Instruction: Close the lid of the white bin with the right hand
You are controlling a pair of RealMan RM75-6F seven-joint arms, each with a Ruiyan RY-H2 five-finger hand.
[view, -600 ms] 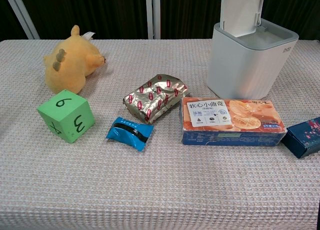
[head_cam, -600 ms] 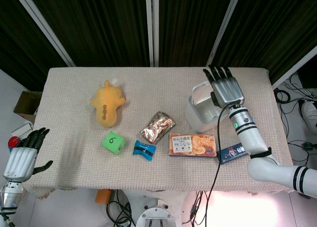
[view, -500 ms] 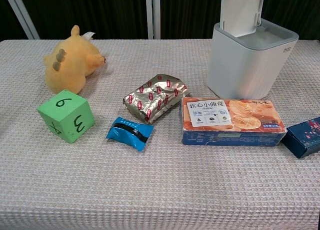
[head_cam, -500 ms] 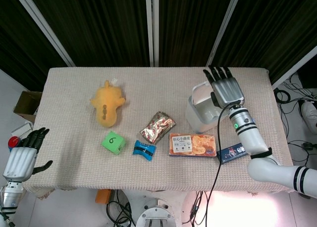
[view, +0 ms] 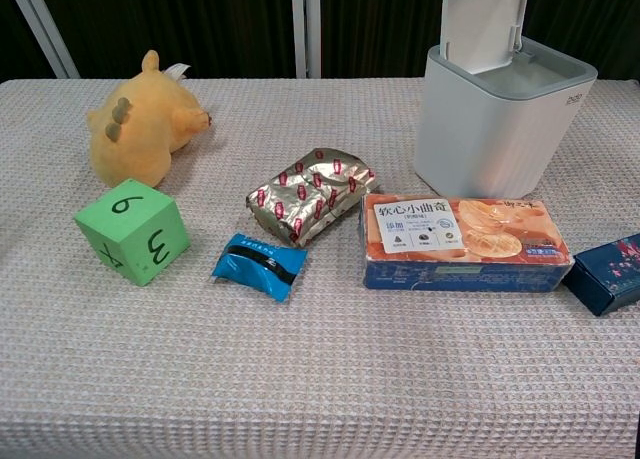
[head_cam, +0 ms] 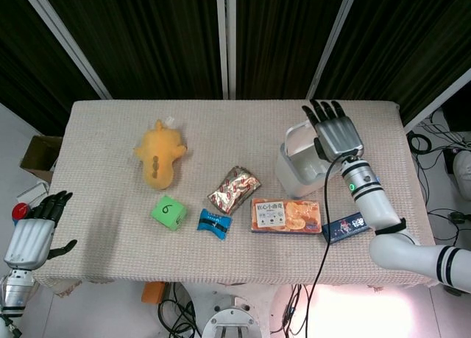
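Note:
The white bin (head_cam: 296,169) (view: 495,129) stands at the right of the table with its lid (view: 482,19) raised upright at the back. In the head view the lid (head_cam: 298,134) shows as a pale flap on the bin's far side. My right hand (head_cam: 335,132) hovers over the bin's right rim, fingers spread and flat, holding nothing; whether it touches the lid I cannot tell. My left hand (head_cam: 38,224) hangs off the table's near-left corner, fingers loosely apart and empty. Only a dark bit of my right hand shows in the chest view, at the top edge.
An orange biscuit box (head_cam: 286,216) lies just in front of the bin, a dark blue box (head_cam: 344,227) to its right. A foil packet (head_cam: 234,188), blue sachet (head_cam: 213,223), green cube (head_cam: 168,212) and yellow plush toy (head_cam: 159,155) spread leftward.

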